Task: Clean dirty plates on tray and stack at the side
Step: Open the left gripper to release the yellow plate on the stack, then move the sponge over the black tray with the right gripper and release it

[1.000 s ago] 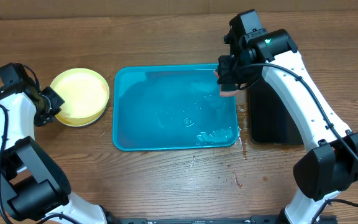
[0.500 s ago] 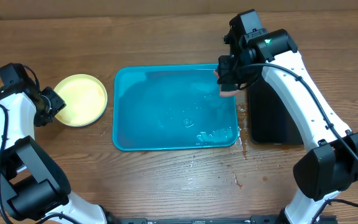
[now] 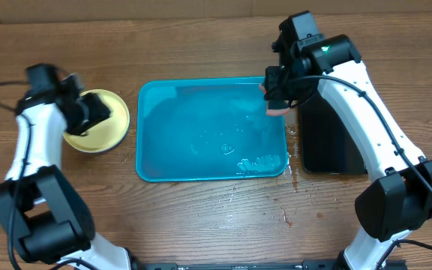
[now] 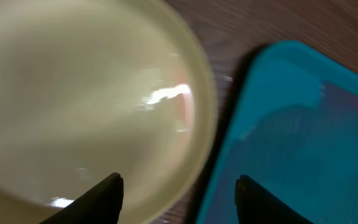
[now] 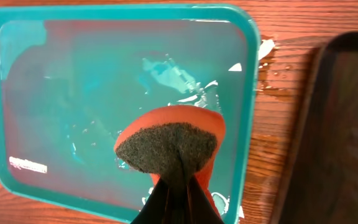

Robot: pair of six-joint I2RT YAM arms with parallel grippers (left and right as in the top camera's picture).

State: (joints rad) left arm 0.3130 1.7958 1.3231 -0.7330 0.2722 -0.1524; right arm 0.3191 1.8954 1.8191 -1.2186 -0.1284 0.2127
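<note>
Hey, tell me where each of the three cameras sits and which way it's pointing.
Overhead: above the table, facing straight down on the tray, plates, black tray; left arm, right arm show.
Left wrist: over the plates, facing down at them and the tray's edge; open left tool shows.
Right wrist: above the tray, facing down; right tool pinching the sponge shows.
Both wrist views share the tray.

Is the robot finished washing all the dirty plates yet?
Nearly, it looks like. Done: the tray holds only puddles, no plates, and the plates sit beside it on the table, the top one looking mostly clean; how many are stacked I cannot tell. In hand: the right gripper pinches a sponge over the tray, and the left gripper hangs open above the plates. Left: probably just putting the sponge away.
</note>
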